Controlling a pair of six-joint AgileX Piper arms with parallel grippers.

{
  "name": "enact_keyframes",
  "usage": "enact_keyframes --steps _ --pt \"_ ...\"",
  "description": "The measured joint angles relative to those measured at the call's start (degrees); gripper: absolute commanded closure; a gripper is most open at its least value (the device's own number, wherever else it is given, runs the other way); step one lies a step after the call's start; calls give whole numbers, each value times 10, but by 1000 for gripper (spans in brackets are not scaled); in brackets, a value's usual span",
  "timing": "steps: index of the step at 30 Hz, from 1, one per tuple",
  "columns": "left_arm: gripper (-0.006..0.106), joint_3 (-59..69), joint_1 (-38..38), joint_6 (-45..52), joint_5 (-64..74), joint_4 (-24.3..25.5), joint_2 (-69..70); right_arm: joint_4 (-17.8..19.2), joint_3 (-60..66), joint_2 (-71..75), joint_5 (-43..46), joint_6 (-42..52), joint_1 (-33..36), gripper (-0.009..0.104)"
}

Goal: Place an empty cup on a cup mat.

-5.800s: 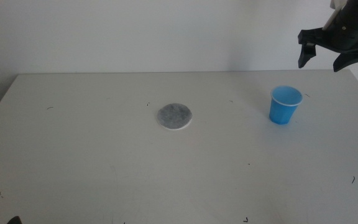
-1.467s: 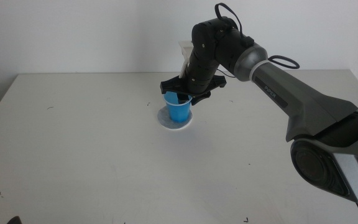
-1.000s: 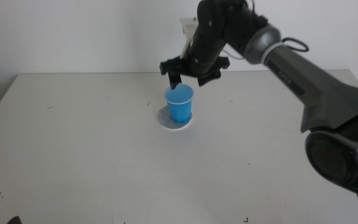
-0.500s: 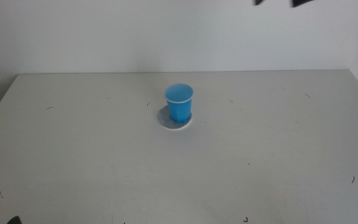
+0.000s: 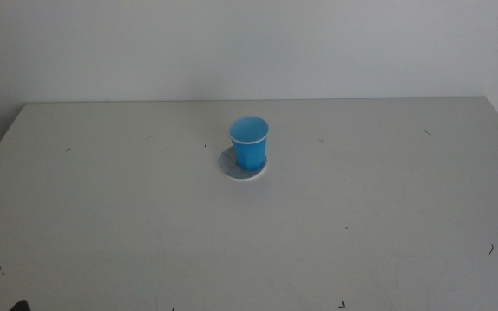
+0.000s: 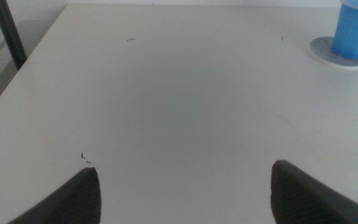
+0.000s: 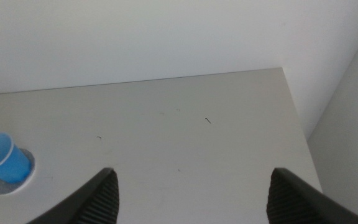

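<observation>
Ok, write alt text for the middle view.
A blue cup stands upright on a round grey mat near the middle of a pale table, in front of a white wall. Of the robot, only a gripper tip shows in this view.

A pale scuffed table point(image 5: 145, 225) meets a plain white wall point(image 5: 232, 43), seemingly evenly lit
</observation>
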State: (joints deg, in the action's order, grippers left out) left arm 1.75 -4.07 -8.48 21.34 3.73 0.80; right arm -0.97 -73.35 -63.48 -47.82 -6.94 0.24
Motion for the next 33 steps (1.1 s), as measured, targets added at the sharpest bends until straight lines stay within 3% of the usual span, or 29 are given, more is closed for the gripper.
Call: enact_keyframes --steps 9,16,20,29,33 --pt "-5 0 0 0 0 0 0 -59 285 232 170 122 -1 34" --pt "-5 0 0 0 0 0 0 -73 438 371 234 170 -1 20" --pt "-5 0 0 0 0 0 0 -81 486 417 260 173 -1 15" --pt "-5 0 0 0 0 0 0 -96 509 468 278 173 -1 15" --pt "-5 0 0 0 0 0 0 -70 529 470 313 178 -1 15"
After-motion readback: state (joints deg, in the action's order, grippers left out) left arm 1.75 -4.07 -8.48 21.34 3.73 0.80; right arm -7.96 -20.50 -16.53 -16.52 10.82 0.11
